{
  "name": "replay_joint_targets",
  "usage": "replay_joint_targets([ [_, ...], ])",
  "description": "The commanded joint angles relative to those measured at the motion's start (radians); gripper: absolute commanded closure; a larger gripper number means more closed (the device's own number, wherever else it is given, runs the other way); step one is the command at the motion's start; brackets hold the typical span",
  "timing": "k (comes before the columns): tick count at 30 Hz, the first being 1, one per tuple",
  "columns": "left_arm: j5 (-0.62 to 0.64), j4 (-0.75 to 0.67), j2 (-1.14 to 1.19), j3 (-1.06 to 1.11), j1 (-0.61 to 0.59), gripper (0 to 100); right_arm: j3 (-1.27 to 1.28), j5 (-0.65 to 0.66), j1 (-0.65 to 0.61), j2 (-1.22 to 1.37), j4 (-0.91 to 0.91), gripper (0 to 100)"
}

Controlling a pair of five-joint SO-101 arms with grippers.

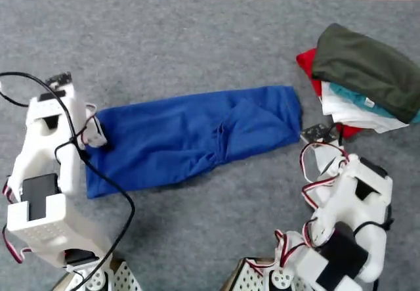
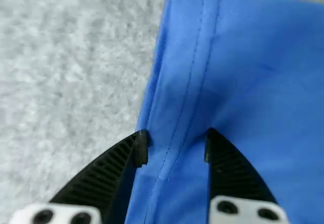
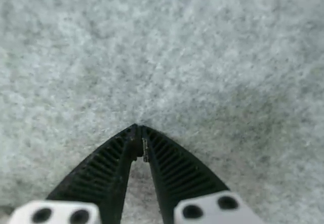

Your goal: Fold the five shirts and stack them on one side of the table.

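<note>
Item 1: blue shirt (image 1: 197,136), mid-counter (image 1: 164,48), long axis left-right.
My left gripper (image 2: 175,144): spread, straddling its left hem; nearest arm.
My right gripper (image 3: 139,143): pressed together over bare counter off its right end.
Stack of 4 shirts (image 1: 361,81): far right.

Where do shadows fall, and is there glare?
High view: soft shadow along the blue shirt's near edge, no glare. Left wrist view: darker strip beside the hem, at the left gripper. Right wrist view: soft shadow on the grey table, right of the gripper.
</note>
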Motion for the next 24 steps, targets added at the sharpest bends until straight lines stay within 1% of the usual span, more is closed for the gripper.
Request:
replay_joint_targets([
  [1, 0.002, -0.087, -0.045, 0.038, -0.015, 81, -0.042, -0.017, -0.012, 0.021, 0.005, 99.4],
  [3, 0.002, -0.107, -0.045, 0.038, -0.038, 81, -0.042, -0.017, -0.013, 0.021, 0.006, 99.4],
  [7, -0.008, -0.107, -0.045, 0.018, -0.087, 85, -0.042, -0.017, -0.015, 0.021, 0.006, 99.4],
  [10, -0.009, -0.104, -0.045, 0.014, -0.095, 85, -0.042, -0.017, -0.015, 0.022, 0.006, 99.4],
  [16, -0.009, -0.106, -0.045, 0.038, -0.071, 85, -0.042, -0.017, -0.015, 0.022, 0.006, 99.4],
  [20, -0.009, -0.107, -0.045, 0.069, -0.032, 86, -0.042, -0.017, -0.015, 0.022, 0.006, 99.4],
  [24, -0.008, -0.107, -0.045, 0.075, 0.023, 97, -0.042, -0.017, -0.015, 0.022, 0.006, 99.4],
])
